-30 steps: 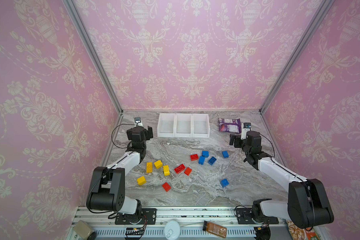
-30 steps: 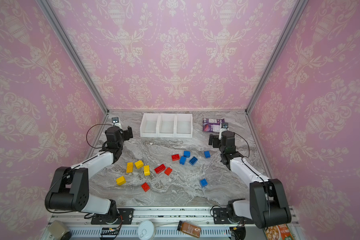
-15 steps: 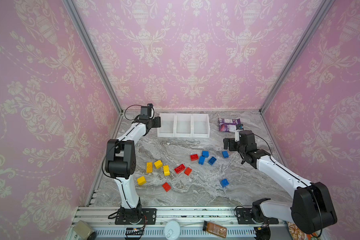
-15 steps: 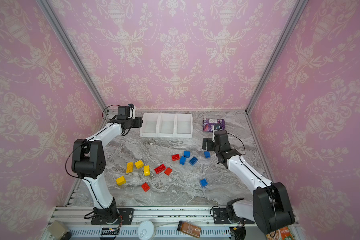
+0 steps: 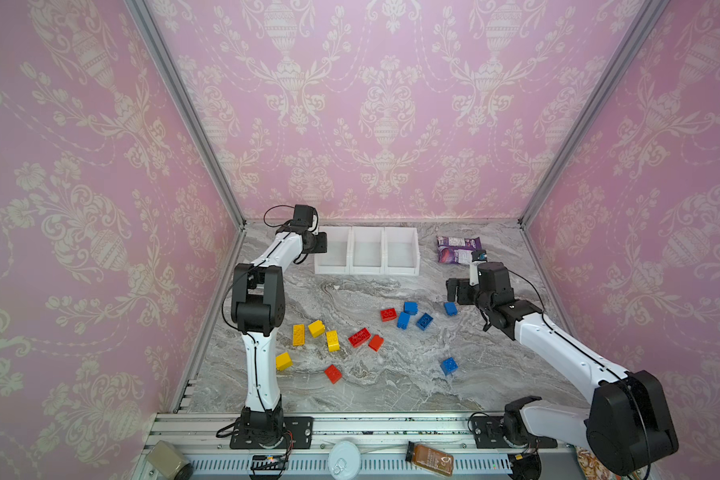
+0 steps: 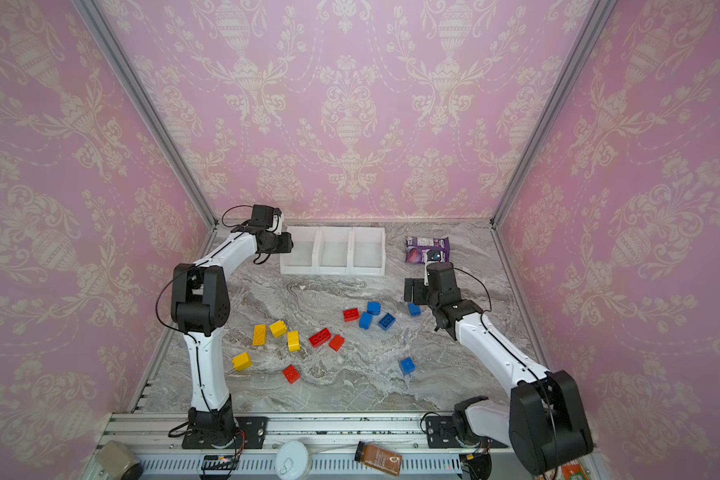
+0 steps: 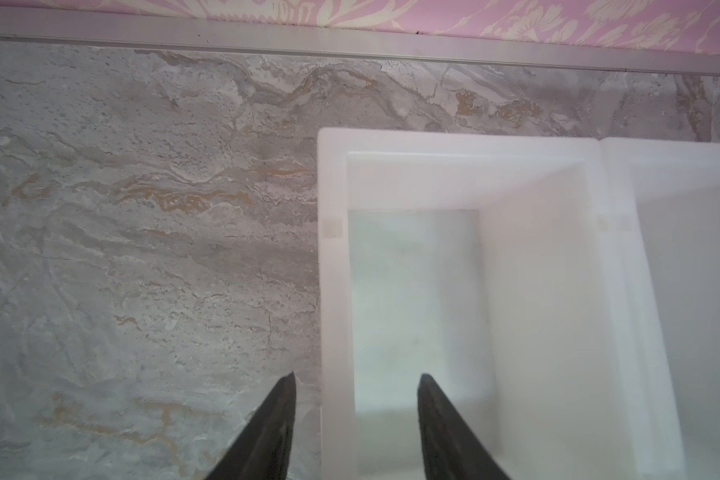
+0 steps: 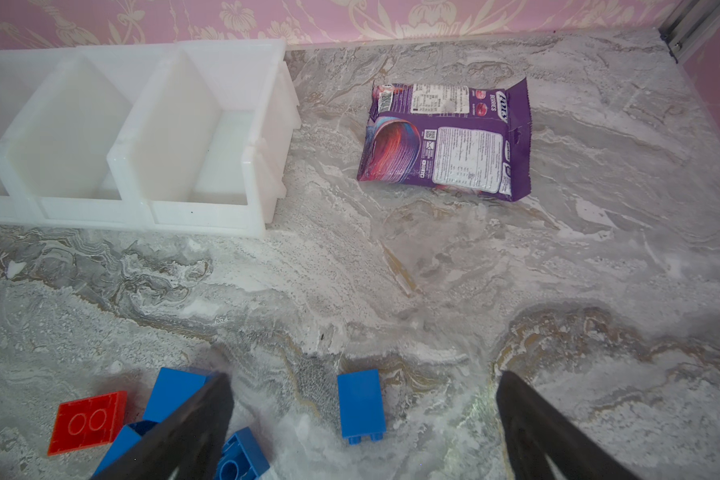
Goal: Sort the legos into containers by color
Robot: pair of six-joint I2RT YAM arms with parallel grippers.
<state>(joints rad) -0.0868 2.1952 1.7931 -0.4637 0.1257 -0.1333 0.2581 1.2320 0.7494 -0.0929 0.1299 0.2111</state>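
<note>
The three white containers (image 5: 366, 270) (image 6: 333, 270) stand joined in a row at the back, with nothing in them. Legos lie loose on the marble: yellow ones (image 5: 316, 328) at left, red ones (image 5: 359, 337) in the middle, blue ones (image 5: 403, 320) to the right. My left gripper (image 5: 323, 248) (image 7: 356, 376) hangs over the left container's outer wall (image 7: 333, 291), one jaw on each side, apart from it and holding nothing. My right gripper (image 5: 454, 291) (image 8: 364, 375) stands wide open well above the table, near a lone blue lego (image 8: 360, 405) (image 5: 450, 308).
A purple snack packet (image 5: 458, 249) (image 8: 445, 141) lies at the back right, beside the containers. One blue brick (image 5: 449, 365) and one red brick (image 5: 333, 373) sit apart nearer the front. Metal frame posts and pink walls close in the table.
My left arm has swung from the table's left side up to the left container, and its jaws have narrowed. My right gripper has moved left and forward over the blue bricks, staying wide open.
</note>
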